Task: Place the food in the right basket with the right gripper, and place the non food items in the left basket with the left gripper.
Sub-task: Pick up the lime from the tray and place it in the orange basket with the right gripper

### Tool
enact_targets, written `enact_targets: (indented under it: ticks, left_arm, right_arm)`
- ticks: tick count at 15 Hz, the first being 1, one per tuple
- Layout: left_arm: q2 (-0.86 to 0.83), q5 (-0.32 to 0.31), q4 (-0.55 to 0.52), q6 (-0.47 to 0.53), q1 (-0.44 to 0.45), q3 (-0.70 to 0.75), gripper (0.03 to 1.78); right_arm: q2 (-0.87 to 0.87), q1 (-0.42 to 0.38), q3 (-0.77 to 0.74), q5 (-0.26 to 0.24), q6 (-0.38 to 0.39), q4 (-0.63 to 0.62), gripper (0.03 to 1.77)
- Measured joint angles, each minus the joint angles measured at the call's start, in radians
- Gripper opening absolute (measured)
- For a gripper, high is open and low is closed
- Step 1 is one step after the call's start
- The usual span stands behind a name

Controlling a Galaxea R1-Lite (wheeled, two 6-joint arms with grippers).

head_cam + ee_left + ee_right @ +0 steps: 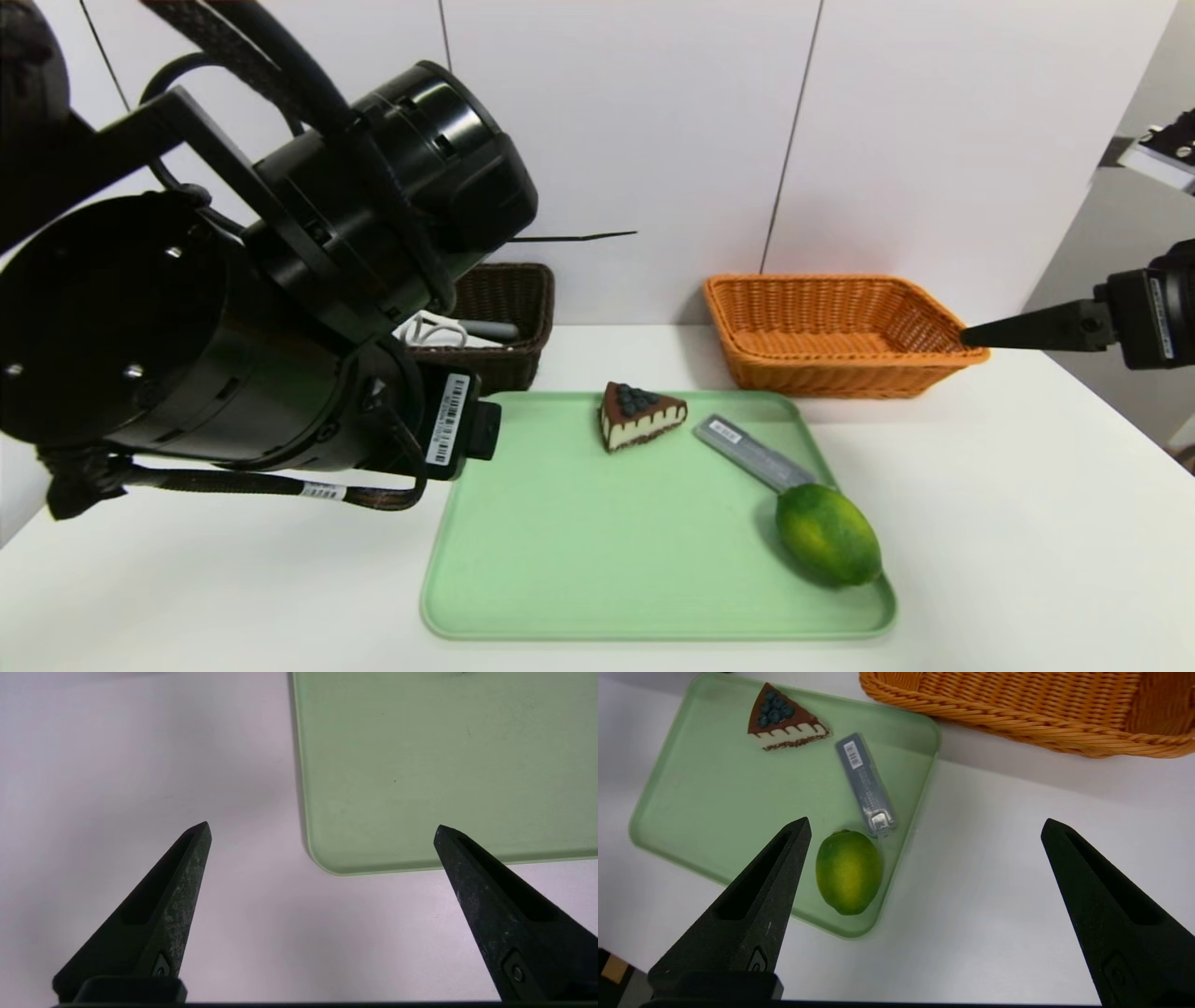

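Blocking the brown basket [504, 308], the left arm's spread end effector [322, 830] holds nothing.

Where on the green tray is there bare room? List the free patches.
Free: the green plastic tray near half, between its left rim and the green lime. Crowded: the far middle and right side, where the chocolate cake slice, grey flat case and lime cluster.

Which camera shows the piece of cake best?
The right wrist view: the cake is seen from above, whole, with its blueberries and cream edge clear on the tray. The head view shows the cake too, but from the side. The left wrist view shows only bare tray, no cake.
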Motion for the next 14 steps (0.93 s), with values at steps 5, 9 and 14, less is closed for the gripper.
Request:
enact_targets:
  ticks: [5, 9, 14]
  left_arm:
    - [-0.024, 0.002, -0.006, 0.001, -0.001, 0.019, 1.69]
    - [-0.026, 0.002, -0.006, 0.001, -0.001, 0.016, 1.69]
    - [-0.020, 0.002, -0.007, 0.003, -0.001, 0.016, 1.69]
  right_arm:
    - [0.124, 0.170, -0.125, -0.001, -0.041, 0.159, 1.71]
    - [0.180, 0.265, -0.137, -0.006, -0.063, 0.188, 1.71]
    - [0.235, 0.344, -0.103, -0.086, -0.151, 0.231, 1.71]
